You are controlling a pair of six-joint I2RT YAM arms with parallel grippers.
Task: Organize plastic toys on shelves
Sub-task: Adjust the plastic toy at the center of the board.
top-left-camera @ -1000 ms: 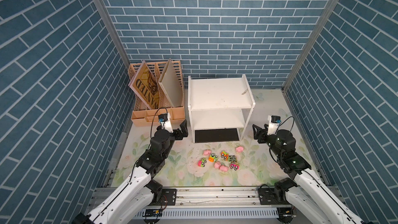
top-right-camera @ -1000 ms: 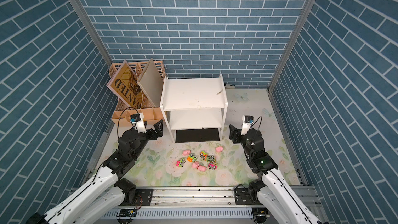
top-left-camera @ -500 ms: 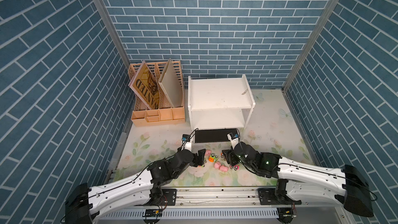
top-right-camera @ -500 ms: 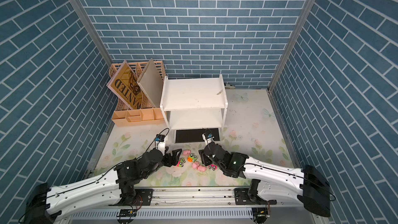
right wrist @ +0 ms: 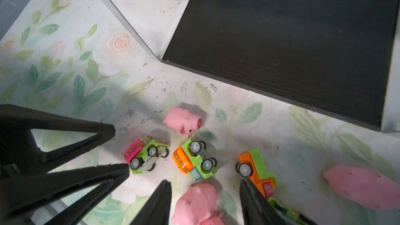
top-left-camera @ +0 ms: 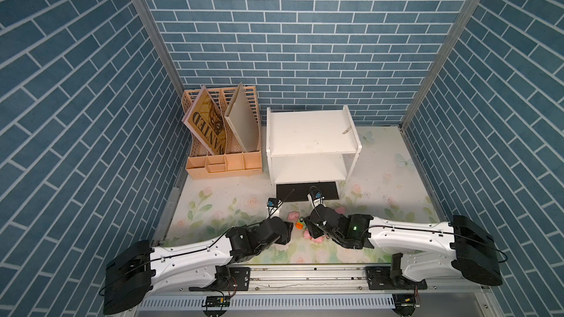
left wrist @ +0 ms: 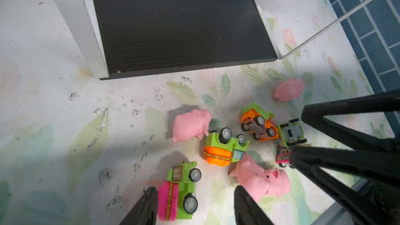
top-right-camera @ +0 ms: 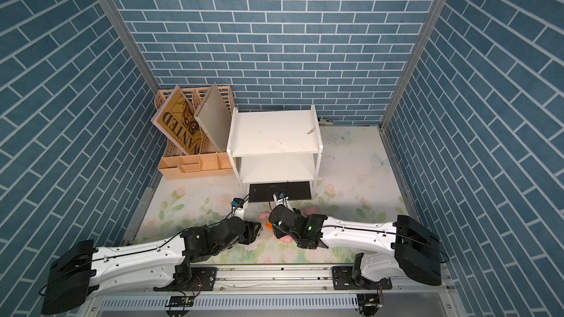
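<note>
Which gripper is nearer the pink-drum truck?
Left. The left gripper has the pink-drum truck between its open fingers. The right gripper straddles a pig, farther from the truck.

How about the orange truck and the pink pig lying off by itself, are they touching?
Apart. The right wrist view shows a bare strip of floral mat between the orange truck and the lone pig.
</note>
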